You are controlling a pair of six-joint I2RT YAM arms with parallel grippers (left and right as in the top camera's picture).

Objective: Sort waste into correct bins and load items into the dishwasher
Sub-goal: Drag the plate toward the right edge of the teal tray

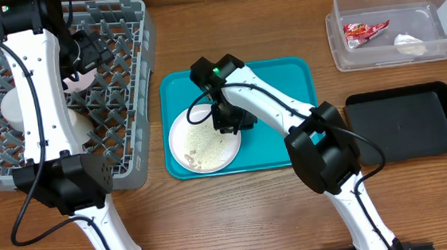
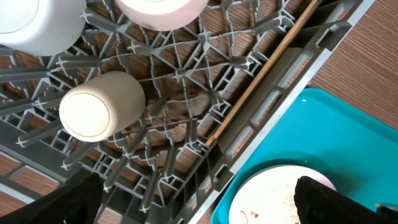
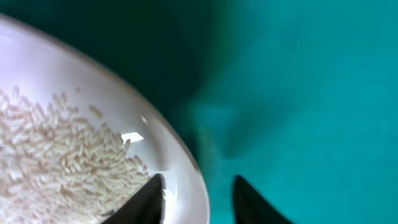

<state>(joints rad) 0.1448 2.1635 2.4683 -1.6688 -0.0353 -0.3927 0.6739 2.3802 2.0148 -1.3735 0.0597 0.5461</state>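
Observation:
A white plate [image 1: 201,143] with rice grains lies on the teal tray [image 1: 284,80]. My right gripper [image 1: 233,124] is at the plate's right edge. In the right wrist view the plate [image 3: 74,124] fills the left side and the gripper [image 3: 199,202] is closing. Its fingers straddle the rim, one over the rice and one over the tray [image 3: 311,93], with a gap beside the rim. My left gripper [image 1: 82,52] hovers over the grey dish rack [image 1: 141,147]. It is open and empty [image 2: 199,214].
The rack [image 2: 186,81] holds a cream cup [image 2: 99,106] upside down, two bowls [image 2: 31,25] and a wooden chopstick [image 2: 261,74]. A clear bin [image 1: 397,51] at the back right holds a red wrapper [image 1: 364,31] and white paper. A black bin [image 1: 407,122] stands right of the tray.

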